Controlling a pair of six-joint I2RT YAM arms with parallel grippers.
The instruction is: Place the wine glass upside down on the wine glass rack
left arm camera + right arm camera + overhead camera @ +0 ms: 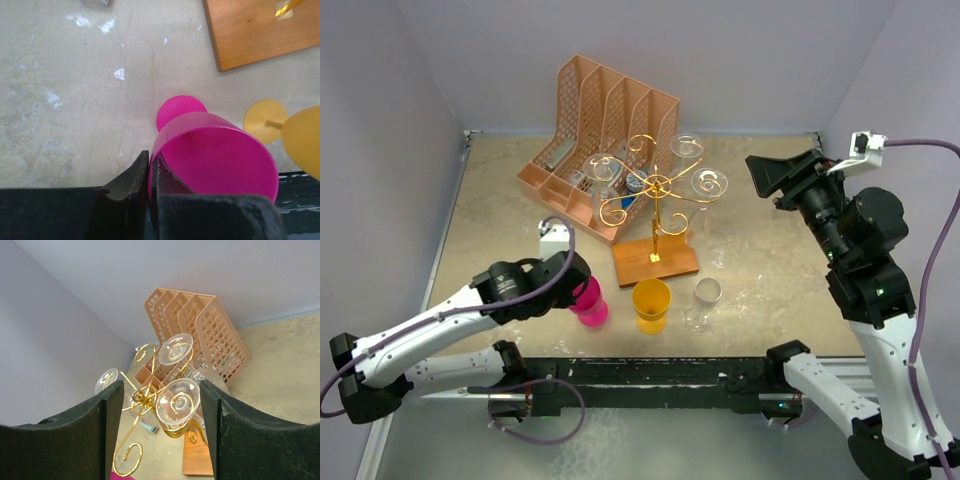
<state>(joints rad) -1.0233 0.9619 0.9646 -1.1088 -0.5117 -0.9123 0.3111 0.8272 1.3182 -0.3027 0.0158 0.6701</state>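
Your left pincer (151,167) is clamped on the rim of the magenta plastic wine glass (215,160), one finger inside the bowl and one outside. That glass stands upright and empty on the desk (500,210), near-left of the rack's base.

At the far left, the peach slotted plastic file organizer (610,110) holds a few small items too dim to name. The gold wire wine glass rack (658,185) carries three clear stemmed glasses (709,183) upside down.

Just near its wooden base, you have an empty yellow plastic goblet (652,303) and a clear stemmed wine glass.

Your right pincer (160,390) gapes wide, raised right of the rack.
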